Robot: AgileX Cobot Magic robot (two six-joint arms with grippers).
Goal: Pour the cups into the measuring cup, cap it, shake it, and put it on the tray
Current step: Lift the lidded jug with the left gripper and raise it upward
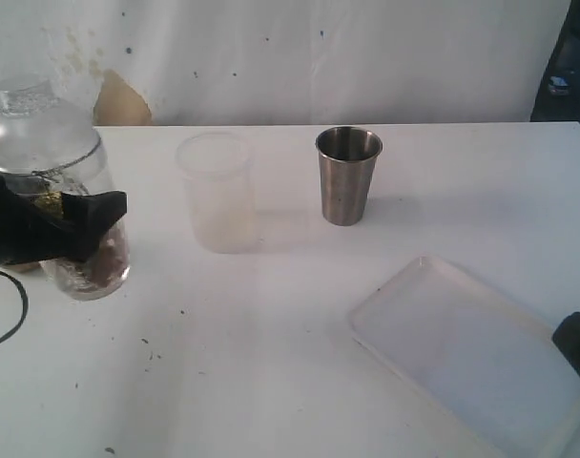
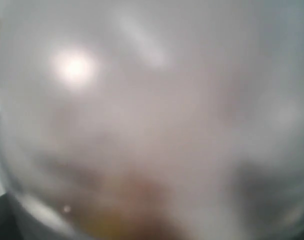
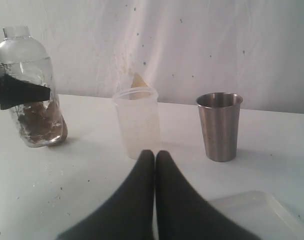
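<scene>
Our left claw [image 1: 80, 221] is clasping the capped clear plastic measuring cup [image 1: 88, 272] at frame left; the white rectangular tray [image 1: 462, 353] is lying lower right, by our closed right claw [image 3: 154, 154].

The left gripper [image 1: 80, 224] is matte black, with a flat finger that narrows to a blunt, wedge-like tip. A thin black cable [image 1: 25, 305] makes a loop just beside it. The right gripper [image 3: 154, 155] has two smooth black fingers [image 3: 137, 200], broad at the base and tapering to rounded tips.
</scene>
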